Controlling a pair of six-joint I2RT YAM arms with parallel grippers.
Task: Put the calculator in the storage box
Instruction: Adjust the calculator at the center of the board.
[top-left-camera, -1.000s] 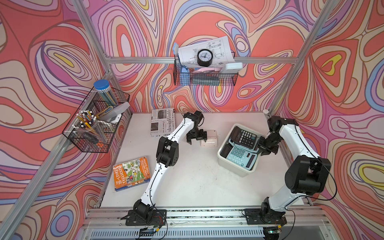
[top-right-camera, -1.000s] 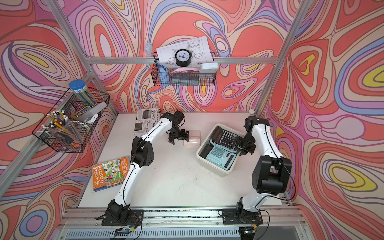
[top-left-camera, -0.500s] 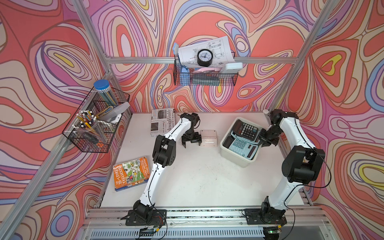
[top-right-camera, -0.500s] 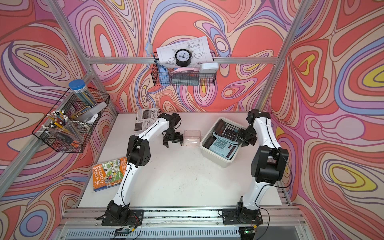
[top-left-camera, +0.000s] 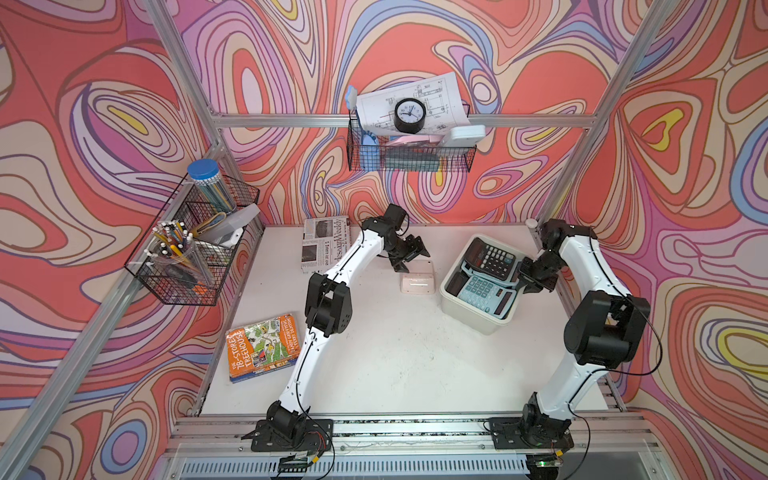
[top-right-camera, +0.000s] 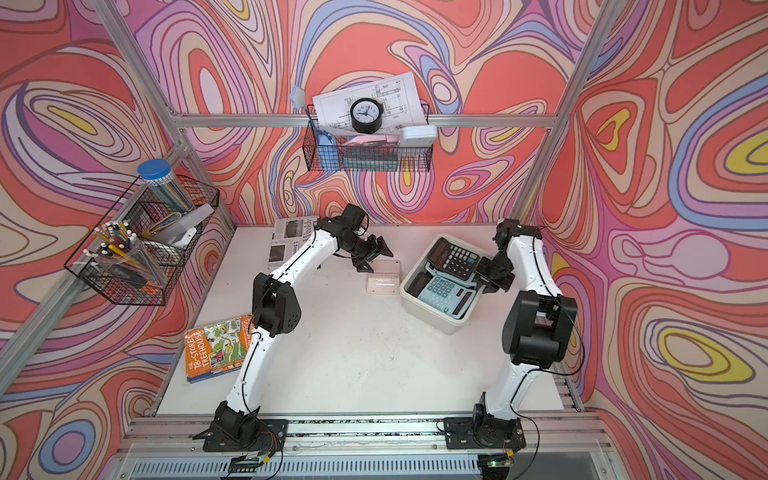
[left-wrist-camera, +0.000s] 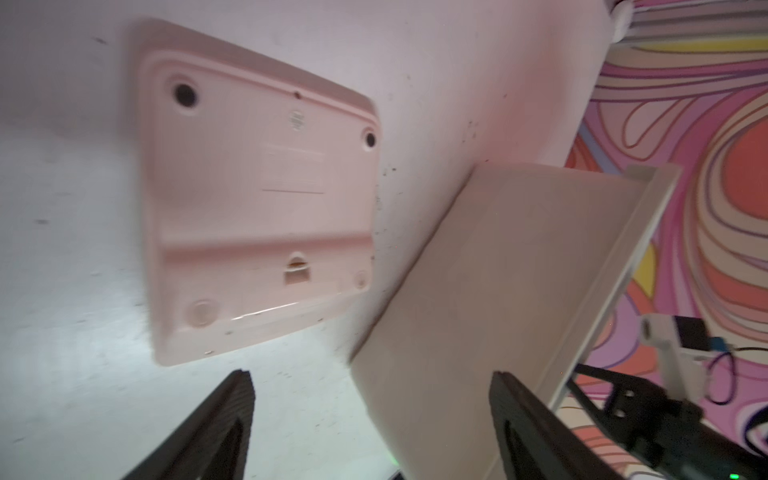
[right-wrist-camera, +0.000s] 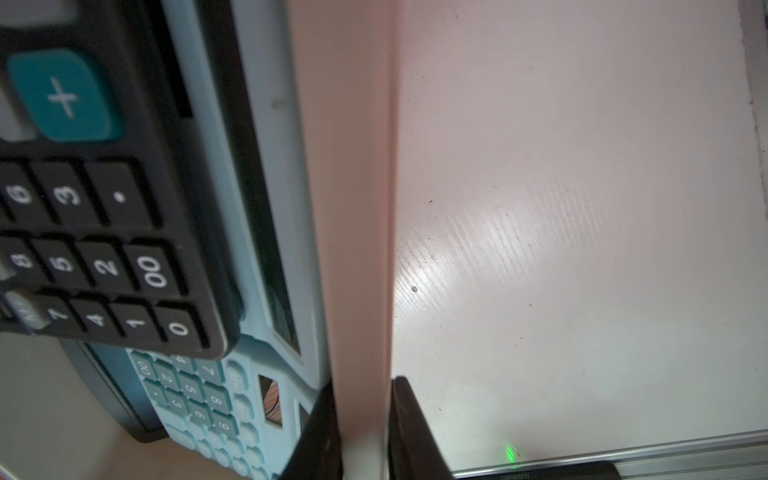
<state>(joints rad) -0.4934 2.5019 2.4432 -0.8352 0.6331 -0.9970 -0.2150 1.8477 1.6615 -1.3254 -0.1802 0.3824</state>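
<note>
We judge the task to be unfinished. The pink calculator (top-left-camera: 417, 277) lies face down on the table (top-left-camera: 374, 353), outside the storage box (top-left-camera: 469, 322), and nothing grips it. The left gripper (top-left-camera: 409, 257) hangs just over the calculator's far edge with its jaws spread and nothing between them. In the left wrist view the pink calculator (left-wrist-camera: 262, 199) sits just ahead of the left gripper (left-wrist-camera: 371, 374), slightly to one side of the line between the fingers. The box wall is close by on the other side, with a sliver of table showing between calculator and box. The right gripper (right-wrist-camera: 362, 384) pinches the rim of the storage box (right-wrist-camera: 345, 208), one finger inside the wall and one outside, so we take it to be steadying the box. Inside, just past that inner finger, a black calculator (top-left-camera: 490, 259) rests tilted on a light-blue calculator (top-left-camera: 484, 291), so earlier placements look done. What is left, as we see it, is to grasp the pink one, carry it over the rim and release it.
</note>
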